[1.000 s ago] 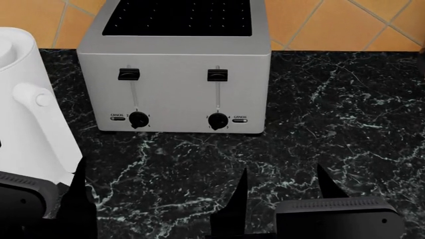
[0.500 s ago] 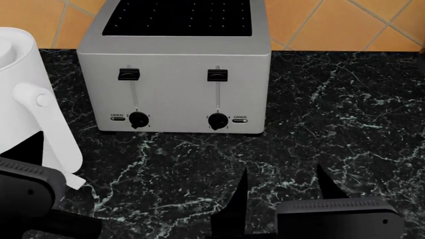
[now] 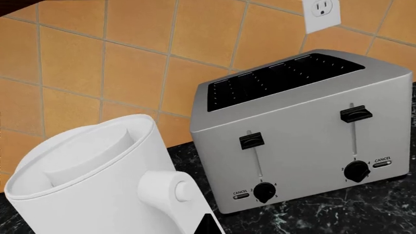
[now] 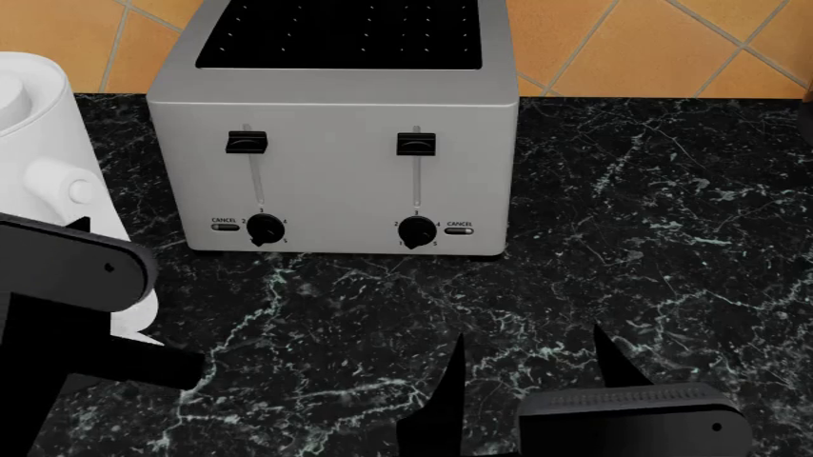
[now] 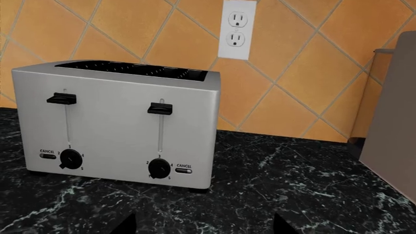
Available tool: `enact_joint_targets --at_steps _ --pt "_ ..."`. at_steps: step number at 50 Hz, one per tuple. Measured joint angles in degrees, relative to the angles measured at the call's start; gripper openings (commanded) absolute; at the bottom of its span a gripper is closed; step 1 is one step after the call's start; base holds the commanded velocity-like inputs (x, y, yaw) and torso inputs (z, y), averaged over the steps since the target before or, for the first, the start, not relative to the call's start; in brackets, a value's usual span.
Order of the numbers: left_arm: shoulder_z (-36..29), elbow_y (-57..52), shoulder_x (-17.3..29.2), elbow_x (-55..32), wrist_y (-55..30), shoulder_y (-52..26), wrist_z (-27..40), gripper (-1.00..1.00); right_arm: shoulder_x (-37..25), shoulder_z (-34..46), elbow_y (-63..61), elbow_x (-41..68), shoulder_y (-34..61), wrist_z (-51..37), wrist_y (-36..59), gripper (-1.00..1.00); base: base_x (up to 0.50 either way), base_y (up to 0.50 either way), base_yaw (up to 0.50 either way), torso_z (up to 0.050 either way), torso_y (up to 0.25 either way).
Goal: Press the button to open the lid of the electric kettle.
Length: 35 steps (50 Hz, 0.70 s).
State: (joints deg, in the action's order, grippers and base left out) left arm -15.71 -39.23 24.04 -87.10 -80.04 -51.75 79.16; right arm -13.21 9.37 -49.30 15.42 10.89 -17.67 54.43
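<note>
The white electric kettle (image 4: pixel 45 143) stands at the left edge of the head view, and its lid (image 4: pixel 10 93) is down. The small white button (image 4: pixel 80 191) sits on the top of the handle. In the left wrist view the kettle (image 3: pixel 85 200), the lid (image 3: pixel 81 158) and the button (image 3: pixel 184 191) fill the lower left. My left gripper (image 4: pixel 79 227) is just below and in front of the button. Its jaws show as a single black tip (image 3: pixel 206 226), closed together and empty. My right gripper (image 4: pixel 527 381) is open and empty above the counter.
A silver two-lever toaster (image 4: pixel 333 143) with black dials stands right of the kettle on the black marble counter (image 4: pixel 635 219). An orange tiled wall with an outlet (image 5: pixel 238 28) is behind it. A grey appliance (image 5: pixel 393 117) stands at the far right.
My left gripper has risen from the bottom of the head view up along the kettle handle, towards the button. The right gripper has dropped slightly.
</note>
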Motion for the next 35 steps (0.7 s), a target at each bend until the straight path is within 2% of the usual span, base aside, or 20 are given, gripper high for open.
enact_joint_targets --at_steps 35 --pt "-5.46 7.14 1.27 11.65 2.93 -2.0 -8.6 -1.0 -0.31 1.1 -0.81 1.47 0.5 -1.46 1.91 1.0 0.0 0.0 0.0 0.0 0.0"
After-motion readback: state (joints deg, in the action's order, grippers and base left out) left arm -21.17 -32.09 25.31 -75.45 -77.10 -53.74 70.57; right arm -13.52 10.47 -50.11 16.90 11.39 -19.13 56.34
